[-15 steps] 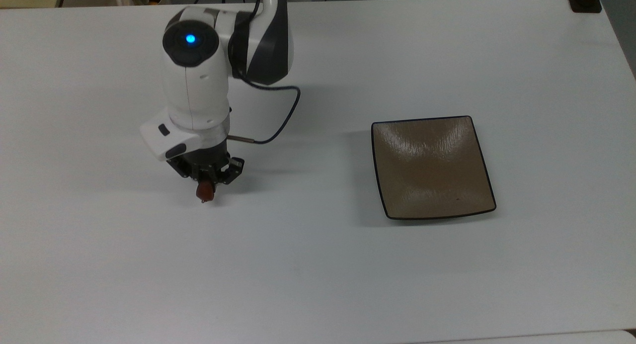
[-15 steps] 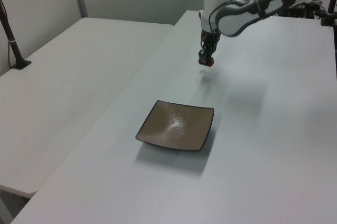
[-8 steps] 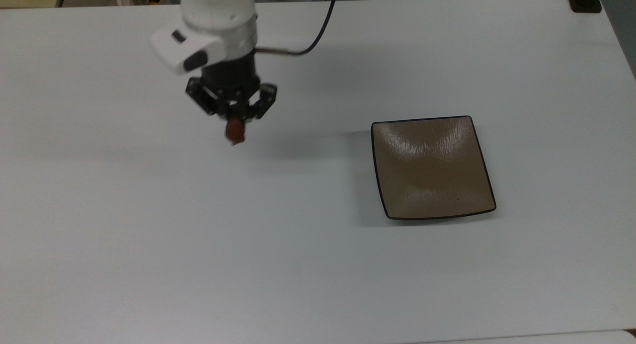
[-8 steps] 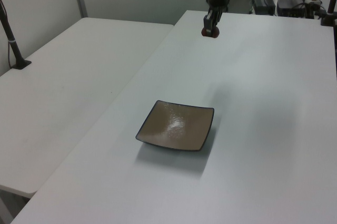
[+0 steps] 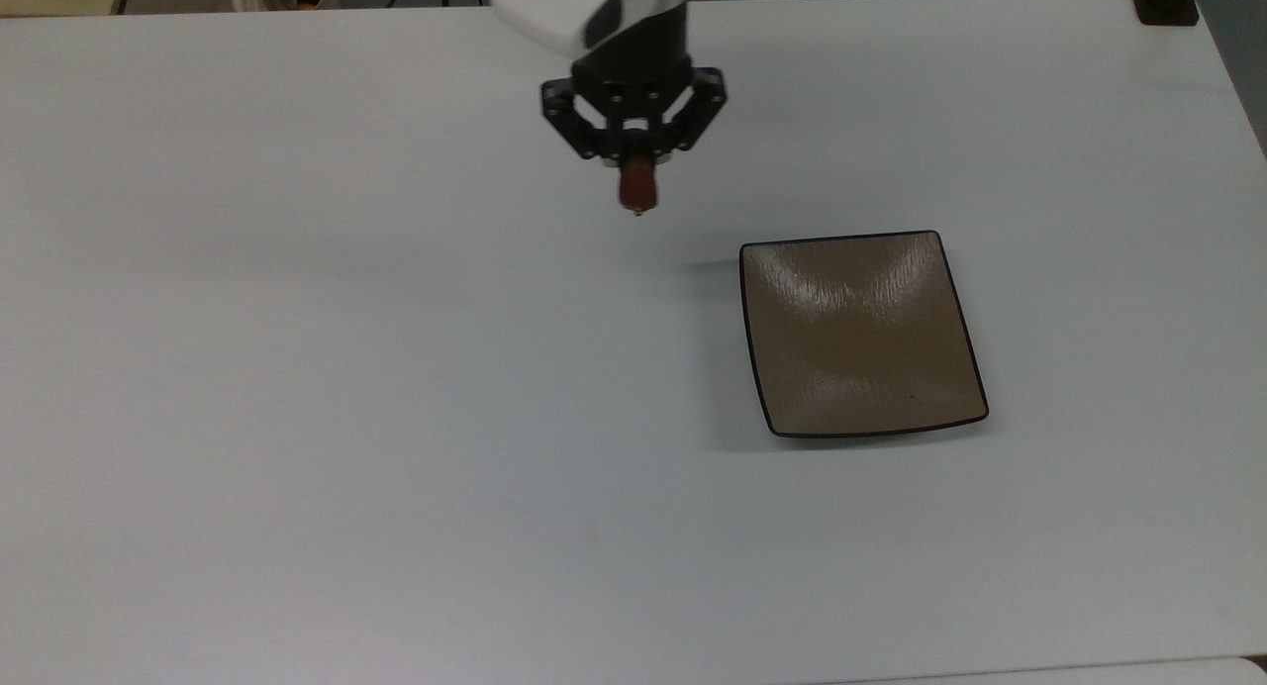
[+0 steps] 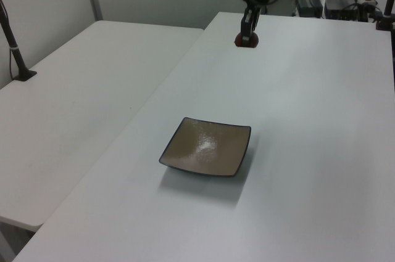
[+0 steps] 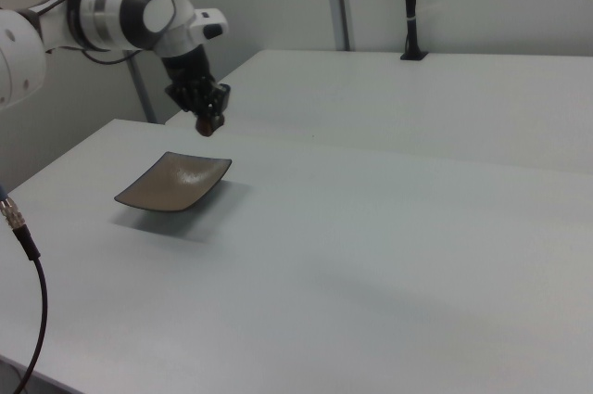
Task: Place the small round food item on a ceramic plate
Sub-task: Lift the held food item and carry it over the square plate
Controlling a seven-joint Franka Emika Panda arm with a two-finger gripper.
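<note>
My gripper (image 5: pixel 636 170) is shut on the small round food item (image 5: pixel 636 188), a dark reddish-brown lump hanging below the fingertips, high above the white table. In the left view the food item (image 6: pixel 246 40) hangs under the gripper (image 6: pixel 247 31) far behind the plate. The right view has the gripper (image 7: pixel 208 118) with the food item (image 7: pixel 206 125) above the plate's far edge. The ceramic plate (image 5: pixel 861 334), square, tan-brown with a dark rim, lies empty on the table to the top view's right of the gripper; it is also in the left view (image 6: pixel 207 147) and the right view (image 7: pixel 174 182).
The white table (image 5: pixel 396 418) spreads wide around the plate. A second white table (image 6: pixel 74 89) adjoins it on the left view's left. A black post base (image 5: pixel 1166 2) stands at the top view's far right corner. A cable (image 7: pixel 28 255) hangs at the right view's left edge.
The gripper has risen from the table with the food item and travelled toward the top view's right, nearer the plate. The plate has not moved.
</note>
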